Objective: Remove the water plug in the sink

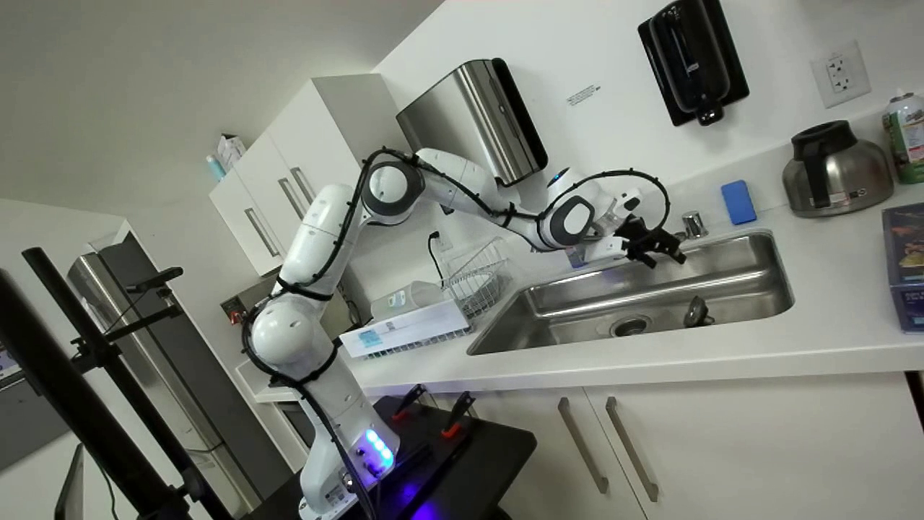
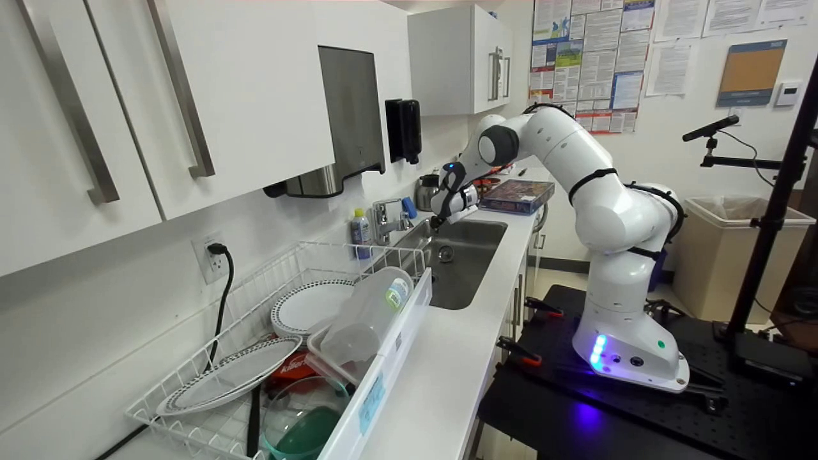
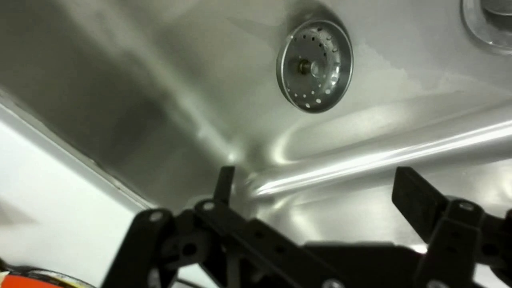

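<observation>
Standing wide apart, the black fingers (image 3: pixel 414 200) of the gripper (image 3: pixel 314 172) hung released above the sink (image 1: pixel 743 267). Lower down, the plug (image 3: pixel 316 68) rested tilted on the steel bottom, apart from the drain (image 1: pixel 630 326). Farther out, a blue sponge (image 1: pixel 738 202) stood behind the sink, near a round steel pot (image 1: pixel 855 177).
</observation>
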Motion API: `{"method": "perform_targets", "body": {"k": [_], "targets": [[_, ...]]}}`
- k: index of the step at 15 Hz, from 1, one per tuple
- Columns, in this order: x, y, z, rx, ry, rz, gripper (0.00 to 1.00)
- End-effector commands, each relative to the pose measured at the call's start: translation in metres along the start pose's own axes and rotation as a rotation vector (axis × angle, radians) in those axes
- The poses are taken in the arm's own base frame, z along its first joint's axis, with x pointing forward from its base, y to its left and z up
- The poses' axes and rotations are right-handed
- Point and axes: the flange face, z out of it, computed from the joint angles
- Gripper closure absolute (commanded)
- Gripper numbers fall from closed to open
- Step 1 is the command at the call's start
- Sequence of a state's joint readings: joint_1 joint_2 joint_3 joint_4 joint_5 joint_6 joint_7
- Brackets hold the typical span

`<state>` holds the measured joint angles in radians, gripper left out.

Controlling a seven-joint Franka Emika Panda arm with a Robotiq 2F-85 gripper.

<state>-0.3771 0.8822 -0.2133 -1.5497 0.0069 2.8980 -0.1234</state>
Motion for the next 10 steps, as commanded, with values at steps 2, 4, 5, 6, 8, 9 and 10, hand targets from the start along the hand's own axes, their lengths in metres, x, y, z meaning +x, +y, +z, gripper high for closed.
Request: {"method": "perform_targets", "body": {"k": [2,4,5,6,8,9,10], "targets": [[-0.004,0.010,-0.059,0.100,-0.068,-0.081,0.00],[-0.005,0.016,-0.072,0.108,-0.103,-0.084,0.00],[-0.005,0.018,-0.078,0.104,-0.119,-0.081,0.00],[-0.006,0.019,-0.083,0.108,-0.133,-0.079,0.00],[-0.006,0.019,-0.090,0.104,-0.154,-0.078,0.00],[-0.007,0.020,-0.094,0.105,-0.162,-0.077,0.00],[-0.007,0.020,-0.095,0.100,-0.170,-0.072,0.00]]}}
